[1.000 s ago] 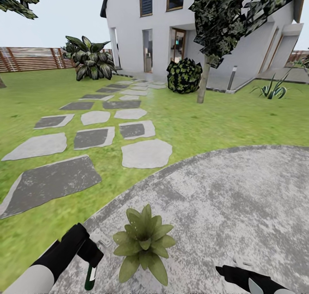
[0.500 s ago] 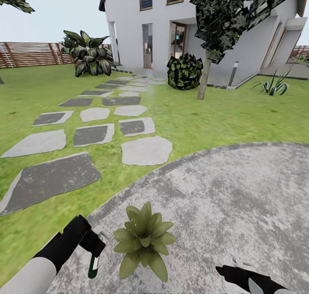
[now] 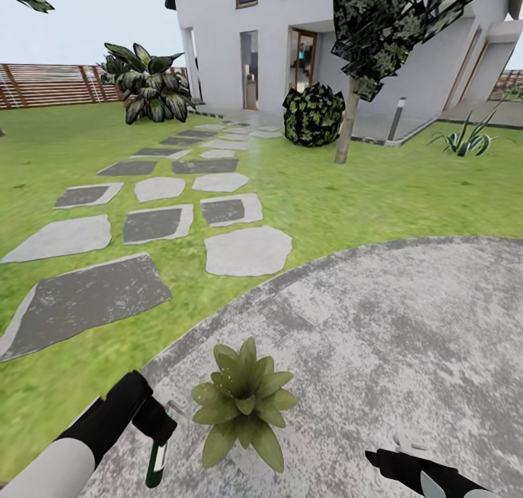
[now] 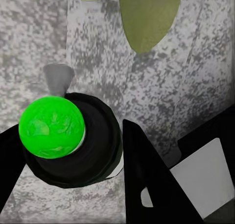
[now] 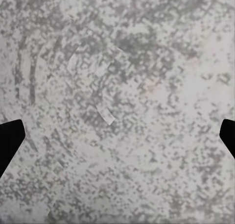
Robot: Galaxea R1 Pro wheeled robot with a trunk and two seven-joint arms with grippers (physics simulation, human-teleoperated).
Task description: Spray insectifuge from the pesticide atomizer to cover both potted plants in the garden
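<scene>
Flanking potted plant (image 3: 243, 403): stepping stones (image 3: 247, 251), apparently unobstructed.

Mottled grey stone patio (image 3: 407, 323) is showing a rough, matt, speckled finish, as are the stepping stones (image 3: 247, 251). The potted plant (image 3: 243, 403) is displaying smooth, matt leaves; the wooden fence (image 3: 51, 85) is presenting brown slats. The pesticide atomizer (image 3: 156, 465) is appearing glossy, held in matt black fingers (image 4: 147, 185).

The left gripper (image 3: 161, 429) holds the pesticide atomizer (image 3: 155, 463), and the green top is visible. At 5 o'clock in the head view, the right gripper (image 3: 407, 443) is mostly cut off. The second potted plant is out of sight.
</scene>
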